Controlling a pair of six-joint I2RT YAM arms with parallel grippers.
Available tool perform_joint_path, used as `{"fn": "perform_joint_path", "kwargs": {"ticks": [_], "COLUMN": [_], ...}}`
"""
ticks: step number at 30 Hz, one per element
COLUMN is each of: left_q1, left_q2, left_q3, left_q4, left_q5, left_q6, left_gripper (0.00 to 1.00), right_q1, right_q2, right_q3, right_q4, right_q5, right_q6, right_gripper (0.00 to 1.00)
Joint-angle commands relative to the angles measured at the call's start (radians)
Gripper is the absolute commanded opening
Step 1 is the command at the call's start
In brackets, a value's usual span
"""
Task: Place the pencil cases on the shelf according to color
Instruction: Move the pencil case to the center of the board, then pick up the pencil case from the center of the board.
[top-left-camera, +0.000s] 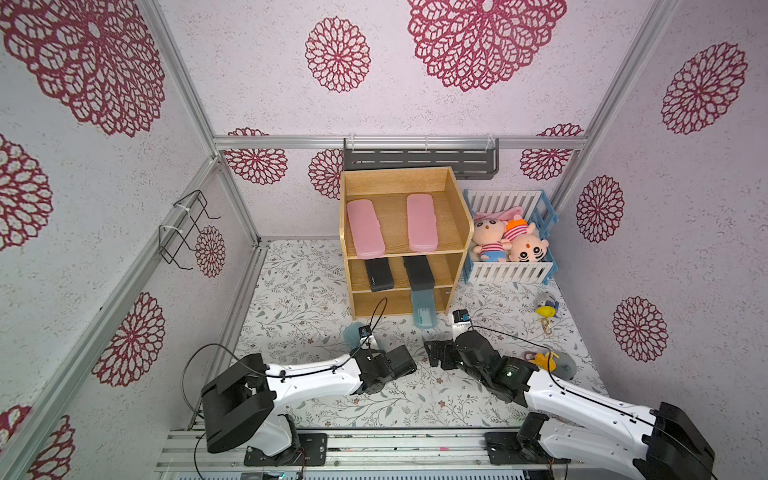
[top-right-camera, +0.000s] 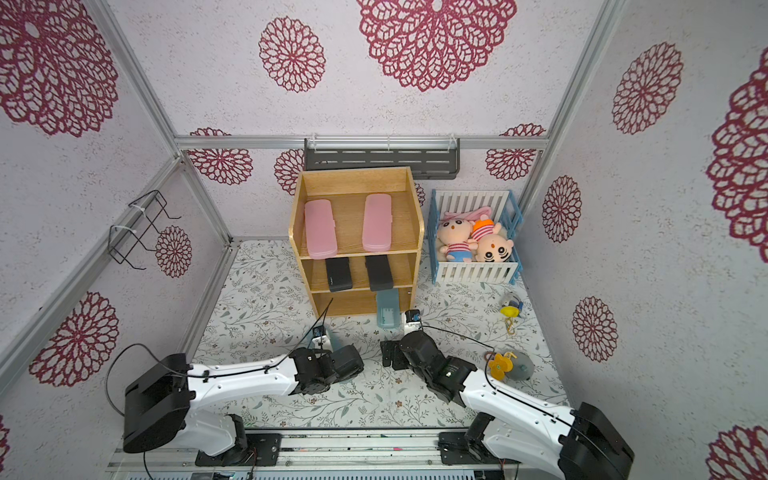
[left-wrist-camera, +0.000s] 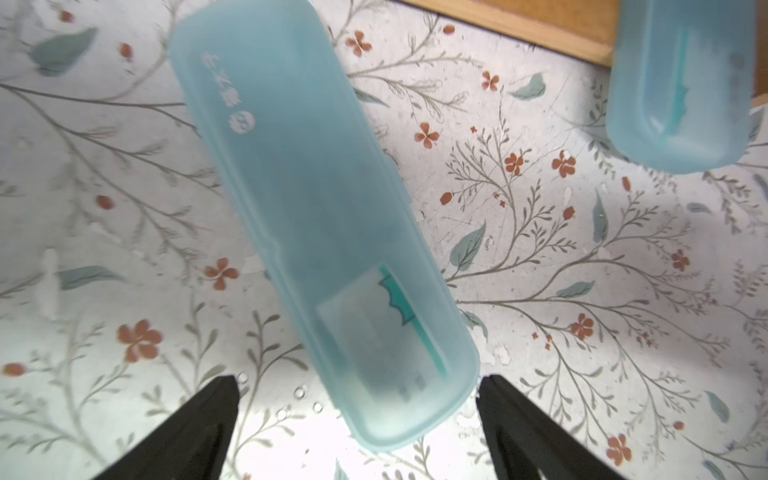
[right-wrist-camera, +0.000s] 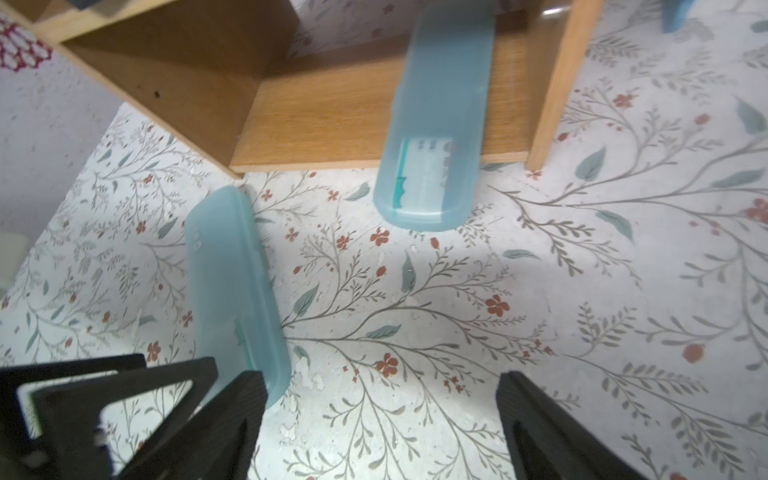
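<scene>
The wooden shelf (top-left-camera: 457, 232) holds two pink pencil cases (top-left-camera: 365, 229) (top-left-camera: 422, 222) on top and two black ones (top-left-camera: 379, 275) (top-left-camera: 419, 272) on the middle tier. A translucent blue case (top-left-camera: 424, 311) (right-wrist-camera: 436, 124) lies in the bottom tier, its near end sticking out over the table. A second blue case (left-wrist-camera: 316, 216) (right-wrist-camera: 232, 282) lies flat on the table in front of the shelf. My left gripper (left-wrist-camera: 359, 380) is open, its fingers either side of that case's near end. Just right of this case, my right gripper (right-wrist-camera: 380, 380) (top-left-camera: 433, 354) is open over bare table.
A white-and-blue crib (top-left-camera: 509, 272) with plush toys stands right of the shelf. A grey slotted rack (top-left-camera: 419, 160) hangs on the back wall and a wire holder (top-left-camera: 187, 228) on the left wall. Small toys (top-left-camera: 546, 309) (top-left-camera: 552, 361) lie on the table's right side.
</scene>
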Motion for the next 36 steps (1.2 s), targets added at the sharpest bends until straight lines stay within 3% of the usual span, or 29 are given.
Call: {"fn": "perform_joint_path", "kwargs": {"ticks": [1, 14, 22, 26, 36], "left_q1": [-0.017, -0.005, 0.010, 0.015, 0.018], "left_q2": [-0.107, -0.631, -0.945, -0.976, -0.890], "left_q3": [-0.035, -0.288, -0.358, -0.364, -0.370], "left_q4": [-0.144, -0.456, -0.582, -0.604, -0.549], "left_q5": [-0.098, -0.239, -0.281, -0.287, -0.286], "left_q6": [-0.069, -0.310, -0.330, -0.324, -0.302], "left_gripper": [0.97, 0.97, 0.97, 0.97, 0.97], "right_q1": [0.063, 0.207, 0.252, 0.279, 0.313], "right_q2": [0.049, 0.499, 0.639, 0.702, 0.791], "right_q3": [0.034, 0.264, 0.351, 0.392, 0.387], "right_q4": [0.074, 0.131, 0.129, 0.104, 0.136], "right_q5": [-0.027, -0.113, -0.115, -0.092, -0.011], "right_q6": [-0.068, -0.256, -0.266, -0.258, -0.209], "right_gripper": [0.99, 0.99, 0.99, 0.99, 0.99]}}
